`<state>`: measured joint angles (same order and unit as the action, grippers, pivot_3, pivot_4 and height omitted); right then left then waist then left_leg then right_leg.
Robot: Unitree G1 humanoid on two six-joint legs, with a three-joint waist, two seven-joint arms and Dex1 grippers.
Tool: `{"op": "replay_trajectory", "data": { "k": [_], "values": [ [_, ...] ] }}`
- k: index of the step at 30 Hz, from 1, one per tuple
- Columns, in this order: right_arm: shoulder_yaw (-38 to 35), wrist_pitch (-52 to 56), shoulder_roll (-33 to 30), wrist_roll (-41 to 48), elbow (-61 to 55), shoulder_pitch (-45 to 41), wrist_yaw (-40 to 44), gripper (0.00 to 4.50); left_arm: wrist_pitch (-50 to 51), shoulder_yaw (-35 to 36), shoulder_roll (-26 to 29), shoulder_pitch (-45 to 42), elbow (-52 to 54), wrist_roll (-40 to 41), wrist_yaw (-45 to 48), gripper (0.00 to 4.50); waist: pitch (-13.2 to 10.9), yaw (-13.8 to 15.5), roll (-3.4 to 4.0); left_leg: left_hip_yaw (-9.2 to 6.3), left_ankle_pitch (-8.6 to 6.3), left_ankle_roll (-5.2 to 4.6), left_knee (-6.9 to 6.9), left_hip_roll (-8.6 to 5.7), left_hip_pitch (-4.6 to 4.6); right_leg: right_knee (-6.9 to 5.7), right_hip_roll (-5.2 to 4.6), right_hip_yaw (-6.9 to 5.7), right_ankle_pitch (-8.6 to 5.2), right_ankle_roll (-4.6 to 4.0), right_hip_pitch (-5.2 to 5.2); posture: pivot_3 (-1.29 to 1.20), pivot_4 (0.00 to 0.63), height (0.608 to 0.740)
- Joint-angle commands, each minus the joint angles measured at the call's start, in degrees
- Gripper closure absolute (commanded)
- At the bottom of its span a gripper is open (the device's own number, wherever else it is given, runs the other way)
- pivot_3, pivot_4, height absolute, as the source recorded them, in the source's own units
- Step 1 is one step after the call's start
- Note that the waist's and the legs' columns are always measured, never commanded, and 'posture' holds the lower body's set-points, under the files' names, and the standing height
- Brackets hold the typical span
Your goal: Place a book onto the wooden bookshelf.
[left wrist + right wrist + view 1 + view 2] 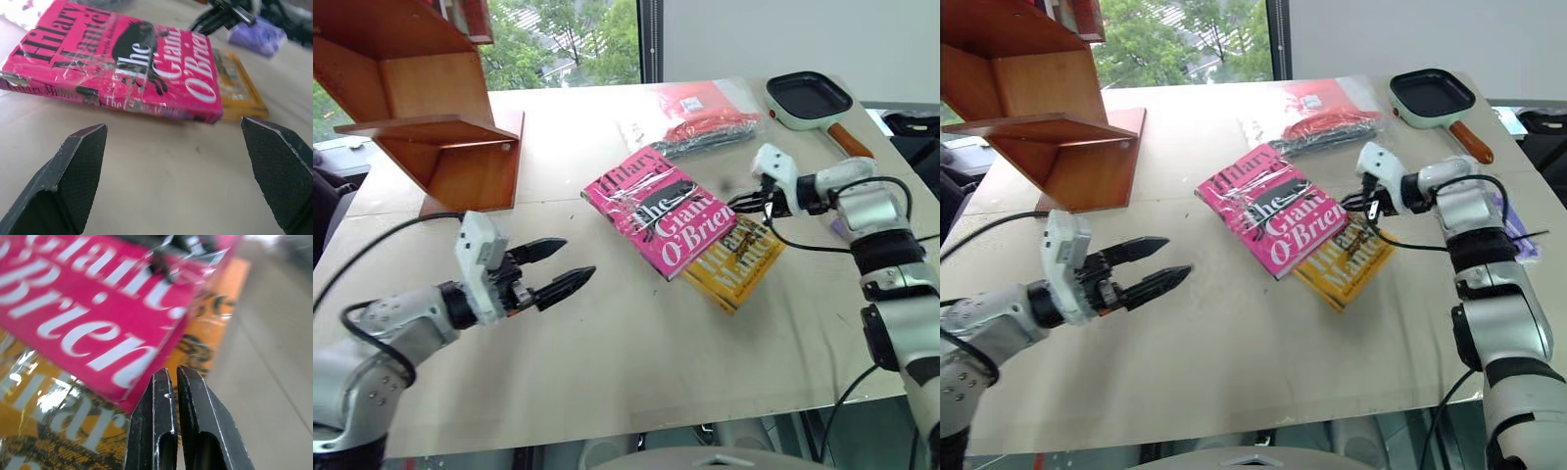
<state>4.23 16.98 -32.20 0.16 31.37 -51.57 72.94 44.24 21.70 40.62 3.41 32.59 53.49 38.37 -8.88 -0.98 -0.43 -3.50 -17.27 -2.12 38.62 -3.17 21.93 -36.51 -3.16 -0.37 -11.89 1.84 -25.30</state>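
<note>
The book (659,210), a glossy bright pink paperback with white and black lettering, lies flat on the table (636,343) near its middle, cover up. Its right-hand corner rests on top of a yellow book (736,261), which sticks out from underneath towards the robot's right. The wooden bookshelf (421,108) stands at the far left corner of the table, well apart from the pink book, its slanted reddish-brown boards forming angular compartments.

The left gripper (560,268) hovers above the table to the left of the book, pointing towards it, with its two black fingers spread wide and nothing between them. In the left wrist view the book's spine and lower edge lie ahead of the parted fingertips (83,147), not touching them.

The right gripper (740,203) sits at the book's right edge, over the spot where the pink cover overlaps the yellow one. Its fingers (166,396) are pressed together and hold nothing.

Further back on the table lie a clear plastic bag with something red inside (705,119) and a small pale green pan with a wooden handle (808,100).
</note>
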Motion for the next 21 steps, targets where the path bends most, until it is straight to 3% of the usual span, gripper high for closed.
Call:
{"op": "replay_trajectory", "data": {
  "k": [1,4,8,11,15,21],
  "values": [
    [-8.76,8.54,-3.71,10.31,-14.80,7.00,0.43,4.44,1.26,-2.83,-8.50,-2.05,-2.44,5.08,-7.47,0.00,0.04,0.63,-0.03,-0.01,0.00,-0.01,0.08,0.00,0.04,-0.04,-0.01,-0.02,0.00,0.00,0.00,0.00,0.150,0.720],
    [-17.50,19.42,-5.87,20.17,-30.78,18.05,-2.04,4.44,4.06,-4.18,-18.21,-3.70,-8.10,12.98,-14.44,0.00,0.08,1.64,-0.05,-0.11,-0.02,-0.03,0.42,0.00,0.13,-0.21,-0.01,-0.09,0.00,0.00,0.01,0.00,0.150,0.720],
    [-29.21,29.70,-7.68,32.08,-52.05,37.34,-4.68,3.33,6.27,-2.49,-27.08,-8.47,-18.53,24.63,-23.97,0.00,0.18,2.61,-0.14,-0.14,-0.11,-0.17,0.60,0.01,0.09,-0.24,-0.02,-0.10,0.00,0.01,0.15,0.00,0.150,0.720],
    [-33.06,32.33,-6.97,38.08,-60.79,44.77,-8.51,1.97,7.48,-2.55,-27.52,-10.87,-22.06,26.94,-25.02,0.00,0.22,2.00,-0.19,-0.05,-0.11,-0.18,0.69,0.00,-0.13,-0.36,0.00,0.00,0.02,0.01,0.29,0.00,0.150,0.720],
    [-39.34,33.01,-2.28,47.72,-74.24,56.87,-15.33,0.16,8.64,-2.11,-28.02,-19.80,-35.86,27.41,-25.37,0.00,0.39,2.13,-0.39,-0.11,-0.12,-0.20,0.66,0.03,-0.61,-0.35,0.07,-0.08,0.03,-0.02,0.82,0.00,0.150,0.720],
    [-41.38,29.04,-0.87,50.61,-79.72,67.23,-21.37,0.04,14.15,-4.34,-26.05,-31.61,-53.65,21.04,-20.17,0.00,0.44,1.77,-0.55,-0.07,-0.17,-0.31,0.68,-0.11,-1.22,-0.23,0.11,-0.15,0.01,0.02,1.49,0.00,0.150,0.720]
  ]
}}
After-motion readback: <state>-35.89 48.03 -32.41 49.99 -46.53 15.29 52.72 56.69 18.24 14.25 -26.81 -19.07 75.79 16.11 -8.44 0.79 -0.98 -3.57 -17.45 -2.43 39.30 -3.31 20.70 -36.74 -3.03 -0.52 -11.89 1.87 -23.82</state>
